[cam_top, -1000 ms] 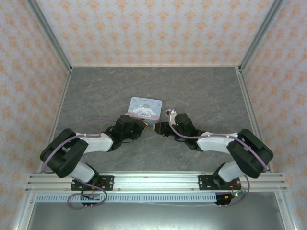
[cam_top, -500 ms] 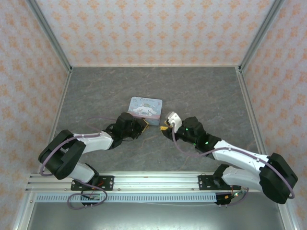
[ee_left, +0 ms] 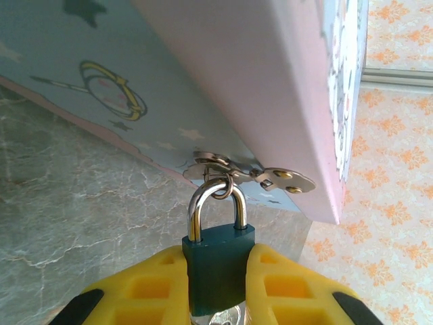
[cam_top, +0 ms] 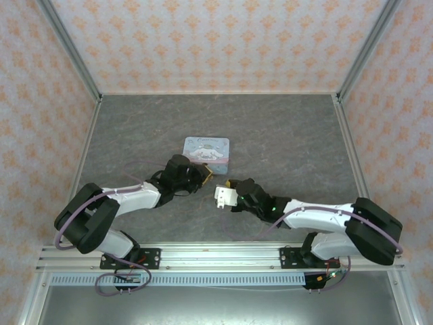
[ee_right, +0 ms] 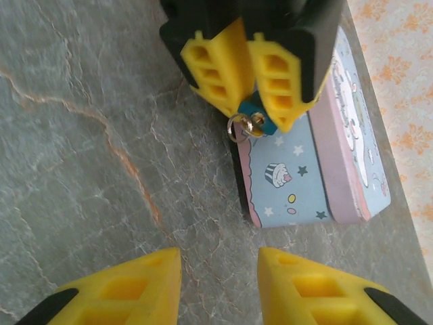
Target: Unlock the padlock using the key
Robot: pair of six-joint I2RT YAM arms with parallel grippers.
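Now R gripper [ee_right: 220,269] has pulled back a bit from the tin [cam_top: 206,149], fingers apart, nothing in them. L gripper [cam_top: 201,176] still clamps the padlock [ee_left: 218,261], hooked on tin's hasp [ee_left: 252,173]. Bare table [cam_top: 284,128] beyond & both sides.

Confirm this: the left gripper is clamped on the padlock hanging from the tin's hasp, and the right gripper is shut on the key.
Wrong on the right gripper: it is open and empty, as the right wrist view shows. The left gripper is clamped on the padlock hanging from the tin's hasp.
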